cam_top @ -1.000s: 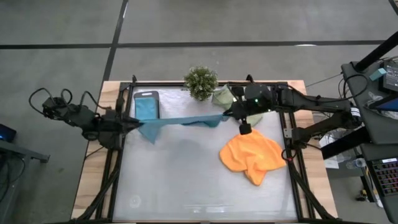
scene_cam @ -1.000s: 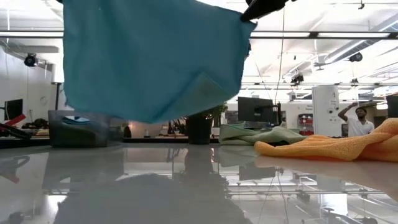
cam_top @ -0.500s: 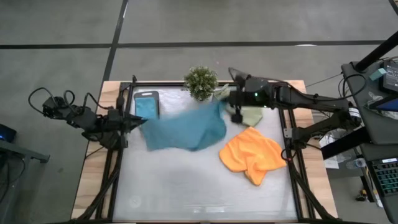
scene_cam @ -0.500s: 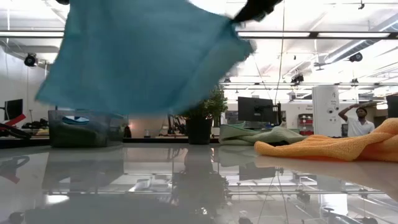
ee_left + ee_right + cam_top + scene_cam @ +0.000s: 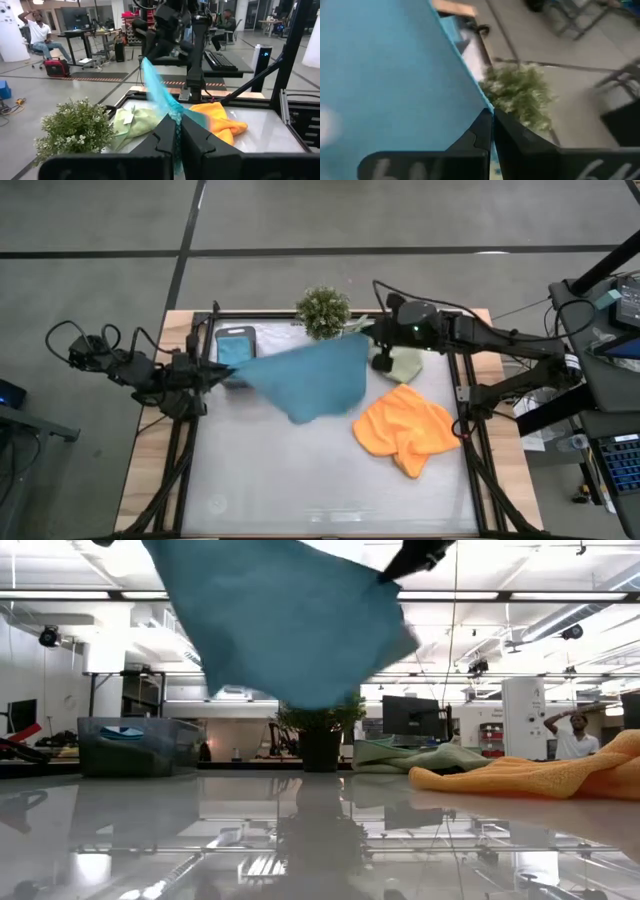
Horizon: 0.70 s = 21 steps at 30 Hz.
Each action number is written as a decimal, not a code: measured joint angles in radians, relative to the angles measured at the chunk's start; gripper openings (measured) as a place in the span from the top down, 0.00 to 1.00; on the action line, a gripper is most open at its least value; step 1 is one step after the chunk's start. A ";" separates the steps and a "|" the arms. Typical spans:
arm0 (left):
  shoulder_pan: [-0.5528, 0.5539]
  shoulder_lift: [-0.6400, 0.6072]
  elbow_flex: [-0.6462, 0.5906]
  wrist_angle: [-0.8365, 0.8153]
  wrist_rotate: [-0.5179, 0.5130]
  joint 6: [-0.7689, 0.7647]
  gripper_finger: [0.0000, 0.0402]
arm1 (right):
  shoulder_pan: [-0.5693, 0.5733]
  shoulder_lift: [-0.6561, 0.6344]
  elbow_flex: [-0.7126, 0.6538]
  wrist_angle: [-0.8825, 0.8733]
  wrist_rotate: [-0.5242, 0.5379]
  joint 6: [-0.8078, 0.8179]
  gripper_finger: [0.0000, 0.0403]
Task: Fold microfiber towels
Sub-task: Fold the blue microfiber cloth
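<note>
A teal-blue microfiber towel (image 5: 310, 378) hangs spread in the air between my two grippers, clear of the table (image 5: 300, 480); the low view shows the teal-blue towel (image 5: 290, 620) high above the tabletop. My left gripper (image 5: 222, 373) is shut on its left corner, my right gripper (image 5: 366, 343) on its right corner. An orange towel (image 5: 405, 430) lies crumpled at the right. A pale sage-green towel (image 5: 404, 365) lies behind it, its white tag (image 5: 128, 118) in the left wrist view. Another teal towel lies in the dark tray (image 5: 237, 340). My left gripper pinches one corner of the teal towel (image 5: 174, 116) between its two fingers, coming level from the table's left. The cloth runs away from the fingers toward the other arm, lifted clear. My right gripper pinches the opposite corner (image 5: 488, 108) between its two fingers, coming from the table's right. The cloth spreads away from that corner in the air.
A small bushy plant (image 5: 323, 311) stands at the far edge between the tray and my right gripper. The near half of the table is bare but for part of the orange towel. People show in the room beyond.
The teal towel hung straight down between the grippers; its free lower edge has swung up and toward the table's near edge, so the cloth now billows broad. My right gripper has gone toward the far edge, keeping its hold. Both grippers stay shut.
</note>
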 joint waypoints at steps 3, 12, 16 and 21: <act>0.000 0.007 -0.001 -0.001 0.000 0.000 1.00 | 0.001 -0.001 0.000 -0.095 -0.249 -0.033 0.98; 0.000 0.004 -0.006 -0.141 0.100 -0.254 1.00 | 0.019 0.039 -0.015 -0.168 -0.288 0.006 0.98; 0.000 0.026 -0.065 -0.149 0.284 -0.408 1.00 | 0.044 0.039 -0.064 -0.210 -0.335 0.048 0.98; -0.001 0.115 -0.096 -0.169 0.352 -0.445 1.00 | 0.069 0.039 -0.115 -0.167 -0.282 -0.001 0.98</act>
